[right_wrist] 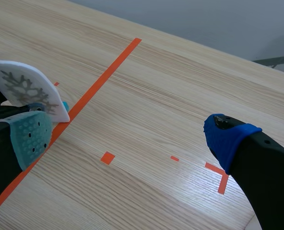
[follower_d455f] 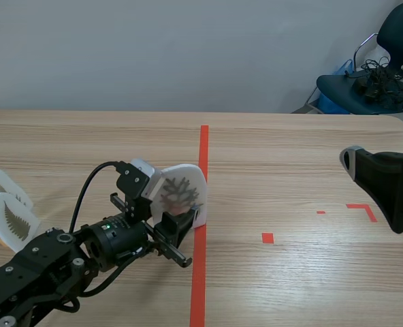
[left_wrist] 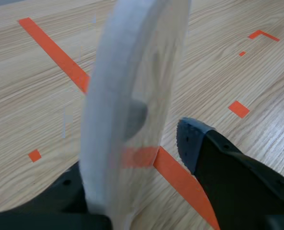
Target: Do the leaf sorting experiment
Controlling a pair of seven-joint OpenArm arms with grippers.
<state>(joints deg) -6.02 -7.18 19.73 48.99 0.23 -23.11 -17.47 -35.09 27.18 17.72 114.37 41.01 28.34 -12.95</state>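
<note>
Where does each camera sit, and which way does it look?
Scene view: between the arms, facing across the table; both arms show.
Left wrist view: left arm, down at the leaf card inside the left gripper.
Right wrist view: right arm, down over the table past the right gripper.
All three show the leaf card.

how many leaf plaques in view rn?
3. Branching-leaf plaque at the left gripper, on the tape line; fern plaque at the table's far left; third plaque just behind it. The left arm may hide more.
</note>
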